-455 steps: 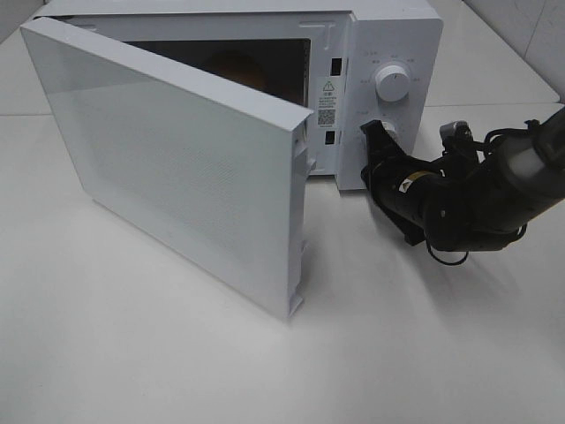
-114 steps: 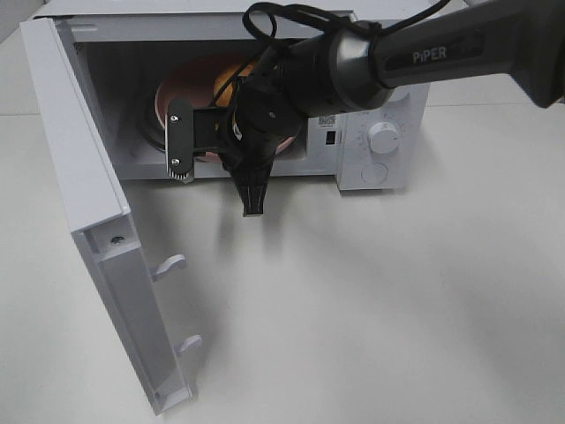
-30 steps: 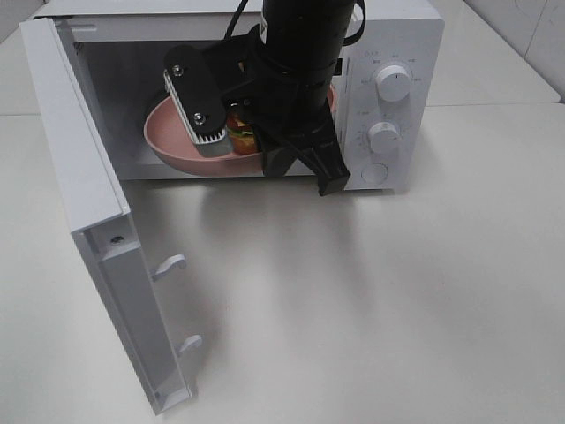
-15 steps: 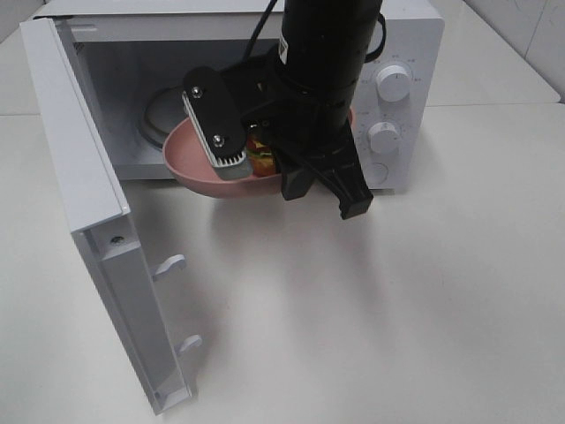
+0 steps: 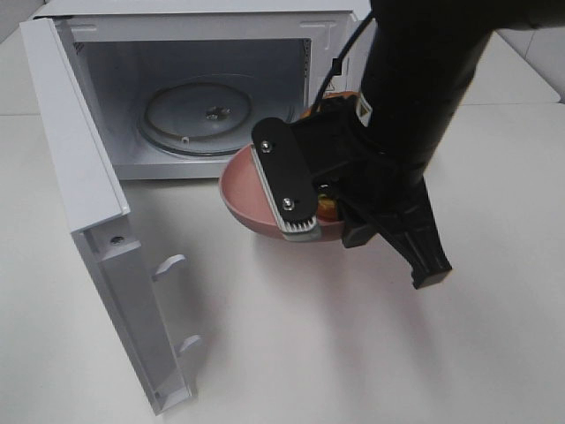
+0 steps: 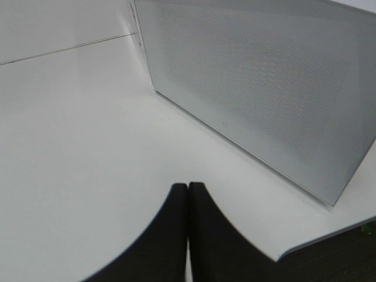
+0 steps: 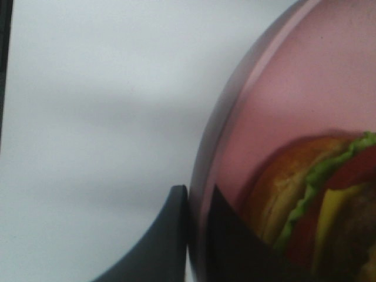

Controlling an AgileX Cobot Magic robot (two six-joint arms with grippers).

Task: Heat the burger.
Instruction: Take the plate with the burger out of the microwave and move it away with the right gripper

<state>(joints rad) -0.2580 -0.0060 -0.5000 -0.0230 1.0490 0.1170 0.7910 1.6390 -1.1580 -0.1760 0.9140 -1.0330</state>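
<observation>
We judge heating done: right gripper [image 7: 197, 226] fingers pinch the plate [image 5: 247, 190] rim, burger [image 7: 317, 205] outside microwave [image 5: 212, 35]; set-down remains.

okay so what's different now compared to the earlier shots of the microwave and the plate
The right gripper, shut on the plate rim, has drawn the plate and burger out of the microwave and now holds them over the table in front. The turntable is now bare. The door has stayed wide open for the last few seconds; the left gripper is shut.
</observation>
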